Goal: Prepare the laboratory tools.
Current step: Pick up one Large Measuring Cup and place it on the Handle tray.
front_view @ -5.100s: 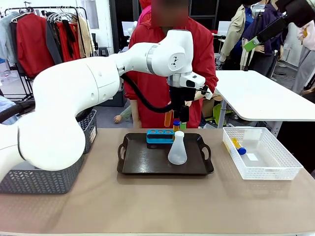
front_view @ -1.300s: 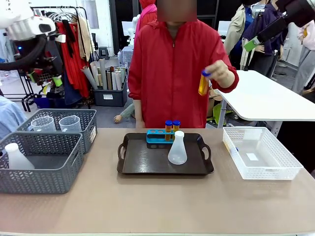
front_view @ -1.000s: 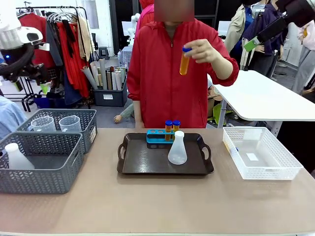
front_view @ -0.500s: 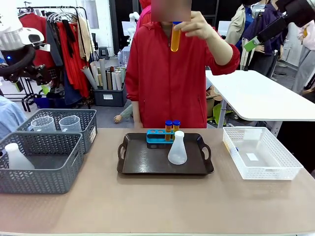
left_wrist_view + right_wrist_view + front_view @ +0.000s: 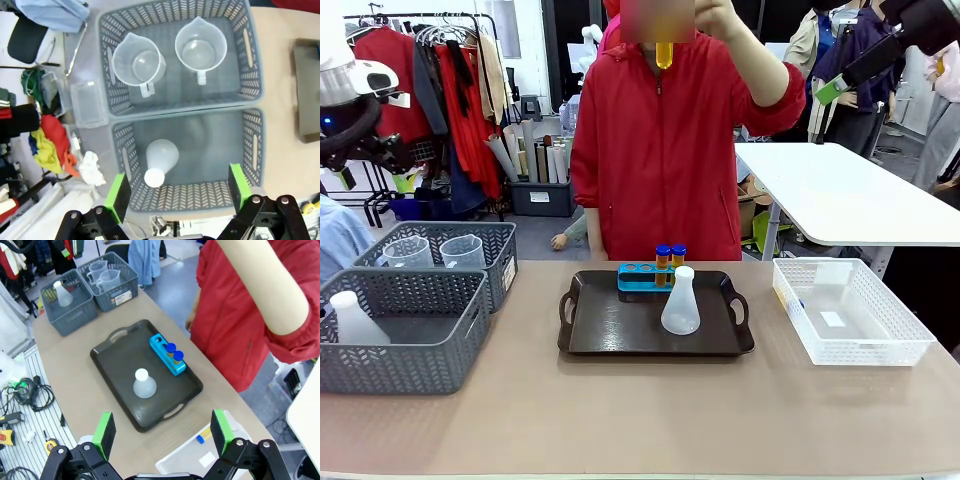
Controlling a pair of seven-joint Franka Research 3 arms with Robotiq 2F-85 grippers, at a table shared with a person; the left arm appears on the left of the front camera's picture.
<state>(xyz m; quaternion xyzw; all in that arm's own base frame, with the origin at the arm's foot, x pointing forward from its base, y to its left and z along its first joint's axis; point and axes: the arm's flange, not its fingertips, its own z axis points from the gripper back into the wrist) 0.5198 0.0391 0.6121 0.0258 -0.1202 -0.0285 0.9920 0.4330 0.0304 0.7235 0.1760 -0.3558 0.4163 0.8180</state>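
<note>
Across the table a person in red holds a blue-capped tube of orange liquid up at head height. On the dark tray a blue rack holds two tubes, with a white flask in front. My left gripper hangs open high over the grey baskets, above a second flask and two clear beakers. My right gripper is open high at the right, angled toward the tray, rack and flask. Another tube lies in the white bin.
Two grey mesh baskets stand at the table's left. The white lattice bin sits at the right. A white side table stands behind it. Cables and tools lie on a ribbed white surface beside the table.
The person has raised the tube from chest height up to head height. My left arm has moved far to the upper left.
</note>
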